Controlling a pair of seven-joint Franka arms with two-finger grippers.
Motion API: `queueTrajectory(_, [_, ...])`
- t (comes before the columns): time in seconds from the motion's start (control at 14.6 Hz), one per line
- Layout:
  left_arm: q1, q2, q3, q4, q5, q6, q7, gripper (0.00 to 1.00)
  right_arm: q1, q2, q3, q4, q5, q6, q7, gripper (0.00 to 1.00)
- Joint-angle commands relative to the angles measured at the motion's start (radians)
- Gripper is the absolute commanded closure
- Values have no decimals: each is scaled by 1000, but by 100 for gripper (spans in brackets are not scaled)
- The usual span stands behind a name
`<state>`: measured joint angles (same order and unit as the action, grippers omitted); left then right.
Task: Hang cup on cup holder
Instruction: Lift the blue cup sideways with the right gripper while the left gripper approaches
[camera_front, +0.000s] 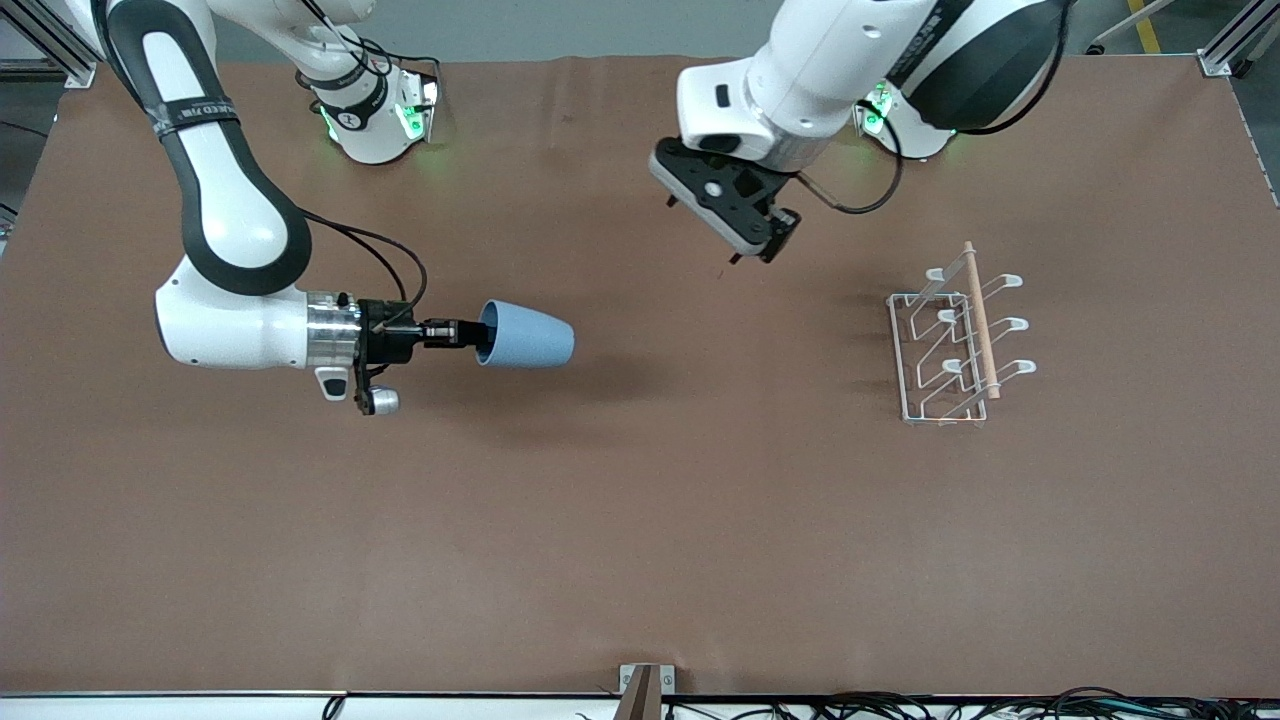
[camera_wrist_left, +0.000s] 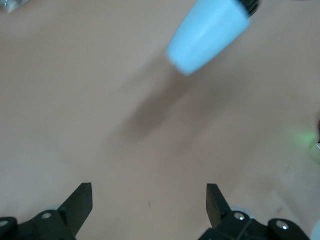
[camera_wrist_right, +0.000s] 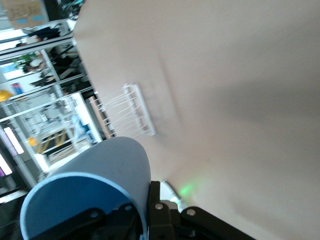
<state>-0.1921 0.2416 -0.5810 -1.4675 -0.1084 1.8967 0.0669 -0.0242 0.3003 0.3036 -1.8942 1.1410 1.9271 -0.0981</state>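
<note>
My right pincer (camera_front: 470, 334) is clamped on the rim of the cup (camera_front: 527, 335), one finger inside the mouth, holding it sideways above the bench (camera_front: 640, 520) so the opening can later slip over a prong. The cup holder (camera_front: 955, 335) stands well apart from it, toward my left arm's end. My left pincer (camera_front: 752, 232) is moving, spread and empty, in the air between them.
</note>
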Motion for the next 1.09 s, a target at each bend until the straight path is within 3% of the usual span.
queueTrajectory(0.0, [-30,99,-2,91,-8,65,102,0,10,0,2,1,63,-65,0,99])
queueTrajectory(0.41, [-108,186,4,105,22,186,125,0,20,14,2,1,123,-184,-22,100])
queueTrajectory(0.82, [-147,206,6,105,32,189,125,0,30,14,2,3,138,-183,-23,100])
queueTrajectory(1.03, [-164,238,6,107,55,258,122,0,30,16,0,3,140,-184,-23,100])
